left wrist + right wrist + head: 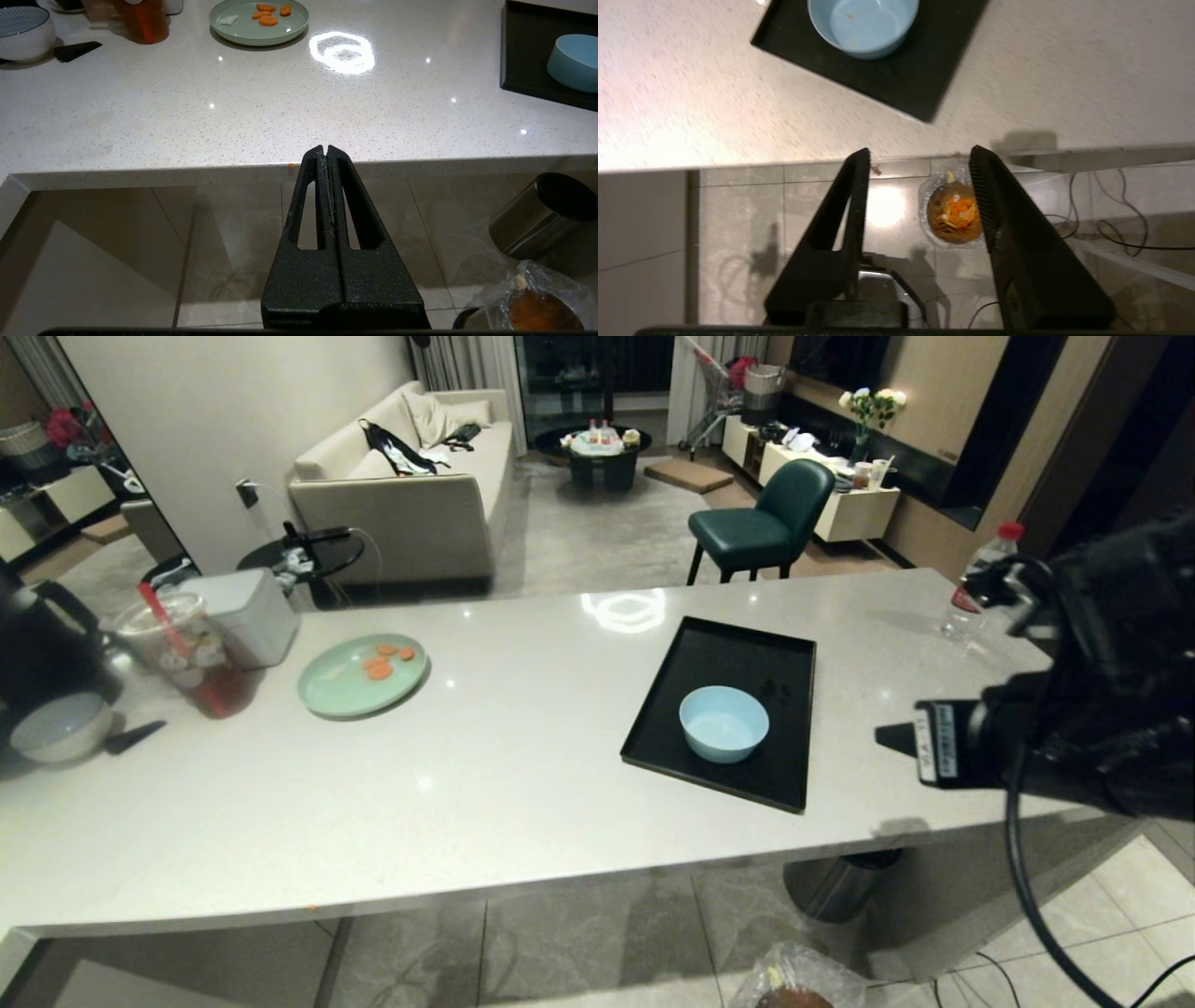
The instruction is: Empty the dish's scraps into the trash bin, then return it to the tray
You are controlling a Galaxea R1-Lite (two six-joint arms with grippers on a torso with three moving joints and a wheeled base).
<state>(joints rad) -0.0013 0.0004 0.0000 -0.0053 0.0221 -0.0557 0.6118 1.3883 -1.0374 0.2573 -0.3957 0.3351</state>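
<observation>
The dish (724,723), a small pale blue bowl, stands upright on the near part of the black tray (738,658) and looks empty apart from a speck. My right gripper (920,151) hangs open with nothing between its fingers, off the counter's front edge, clear of the dish (864,25) and tray (915,70). Far below it on the floor stands the bag-lined trash bin (955,212), holding orange and pale scraps (959,210). My right arm (1074,728) fills the right side of the head view. My left gripper (324,149) is shut and parked beyond the counter edge.
A mint-green plate (362,674) with carrot slices lies at the left of the counter, beside a drink cup (201,658) and a white bowl (61,728). A steel bin (840,887) stands under the counter. A water bottle (980,579) stands at the far right.
</observation>
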